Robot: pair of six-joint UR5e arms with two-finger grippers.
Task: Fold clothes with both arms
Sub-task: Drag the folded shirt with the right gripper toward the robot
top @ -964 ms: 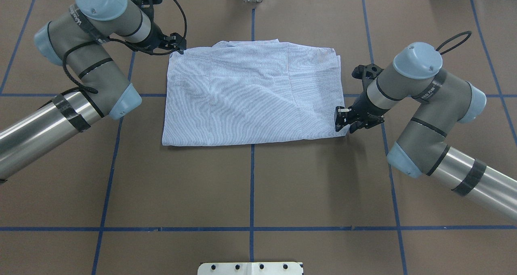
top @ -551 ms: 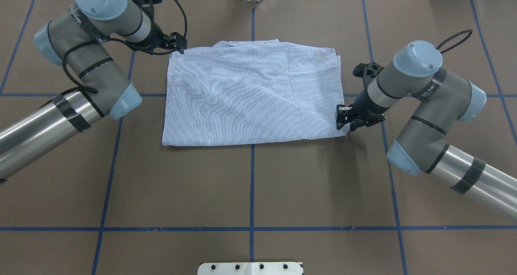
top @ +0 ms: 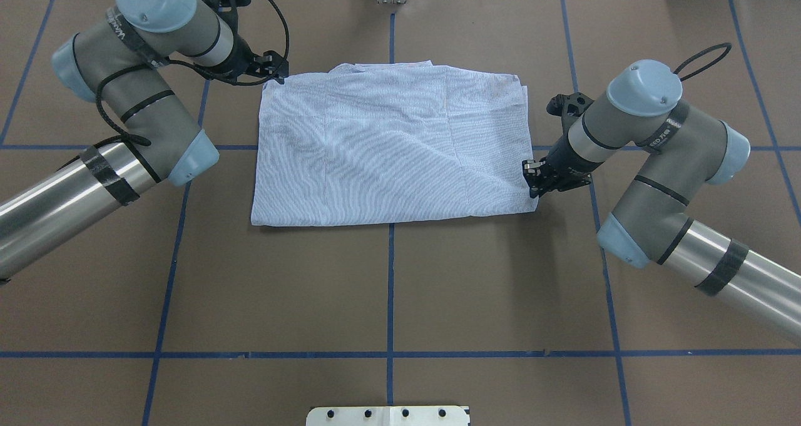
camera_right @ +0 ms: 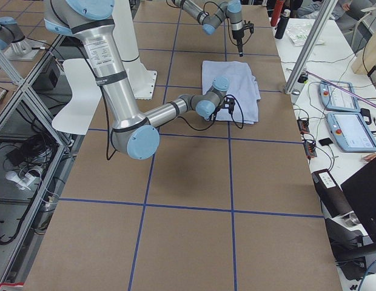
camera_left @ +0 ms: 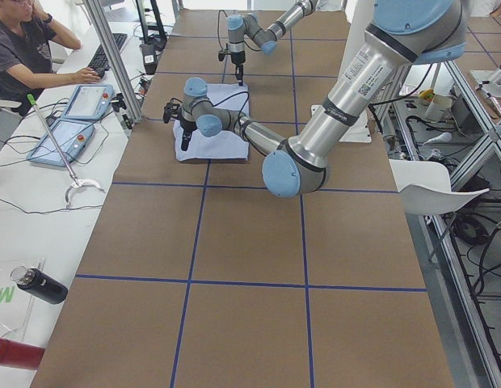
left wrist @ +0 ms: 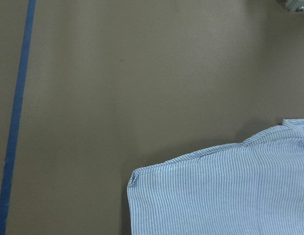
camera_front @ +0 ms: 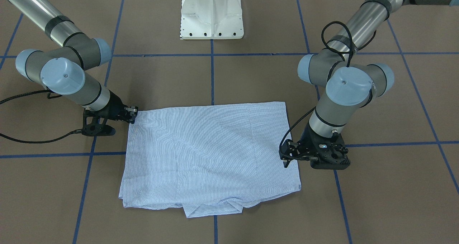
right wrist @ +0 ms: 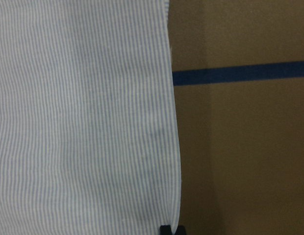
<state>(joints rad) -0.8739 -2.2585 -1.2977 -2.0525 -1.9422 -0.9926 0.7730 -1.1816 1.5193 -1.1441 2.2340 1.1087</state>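
The light blue-and-white striped shirt [top: 388,144] lies folded into a flat rectangle at mid-table, and also shows in the front view [camera_front: 211,151]. My left gripper [top: 280,74] hovers over the shirt's far left corner, jaws open. In the front view it [camera_front: 285,159] is at the cloth's right edge. The left wrist view shows only that corner [left wrist: 230,196] on bare table. My right gripper [top: 532,181] sits at the shirt's right edge near the near corner, shut on the cloth edge. In the front view it [camera_front: 133,112] is at the shirt's upper left corner. Its fingertips [right wrist: 165,229] meet that edge.
The brown table carries blue tape grid lines [top: 391,288]. The white pedestal base [camera_front: 211,14] stands at the robot's side. An operator [camera_left: 24,48] and teach pendants [camera_left: 73,121] are on a side bench beyond the far edge.
My right gripper has narrowed from half open to shut at the shirt's right edge and shifted slightly away from the robot. The left arm has barely moved.
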